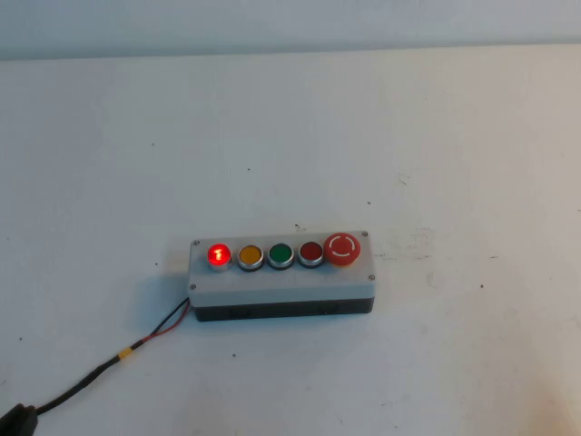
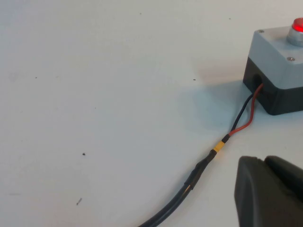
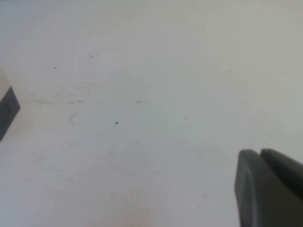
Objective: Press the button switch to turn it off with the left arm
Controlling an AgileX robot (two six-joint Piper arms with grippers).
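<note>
The button switch glows bright red at the left end of a grey box with a black base, near the table's middle. Its edge also shows in the left wrist view on the box's corner. My left gripper is shut and empty, low over the table beside the box's cable, short of the box's left end. Only its dark tip shows at the bottom left corner of the high view. My right gripper is shut and empty over bare table, out of the high view.
On the box, right of the switch, sit a yellow button, a green one, a darker red one and a red mushroom button. A black cable with red and black wires runs from the box's left end toward the bottom left.
</note>
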